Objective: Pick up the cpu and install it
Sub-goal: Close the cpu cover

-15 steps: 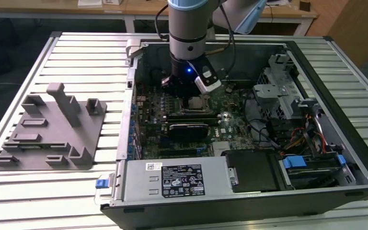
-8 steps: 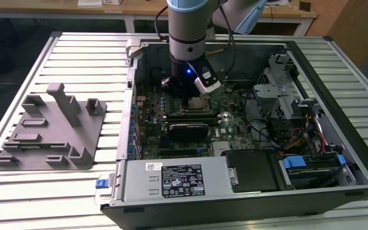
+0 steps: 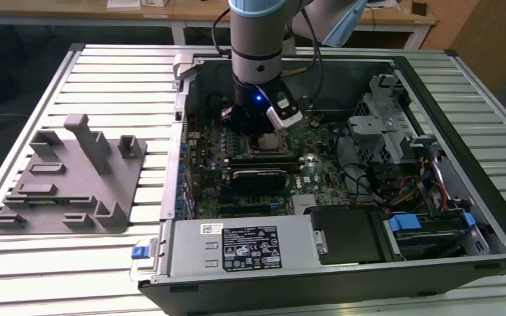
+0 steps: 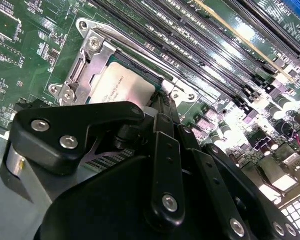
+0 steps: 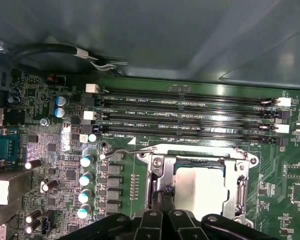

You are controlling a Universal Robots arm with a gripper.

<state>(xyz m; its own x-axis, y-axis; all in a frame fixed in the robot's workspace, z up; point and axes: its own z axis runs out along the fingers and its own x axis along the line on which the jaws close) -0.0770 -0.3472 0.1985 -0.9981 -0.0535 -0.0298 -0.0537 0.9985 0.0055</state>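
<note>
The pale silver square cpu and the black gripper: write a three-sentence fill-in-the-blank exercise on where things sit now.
1. The pale silver square cpu lies inside the metal-framed ____ on the green motherboard.
2. The black gripper hangs close over the cpu, inside the open black computer ____.
3. The grey plastic fixture with upright posts stands on the slatted metal table, at the exterior view's ____ of the case.
Missing words: socket; case; left.

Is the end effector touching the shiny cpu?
Cannot tell. In the second wrist view the end effector sits at the edge of the cpu in the socket, but its own body hides the meeting spot.
</note>
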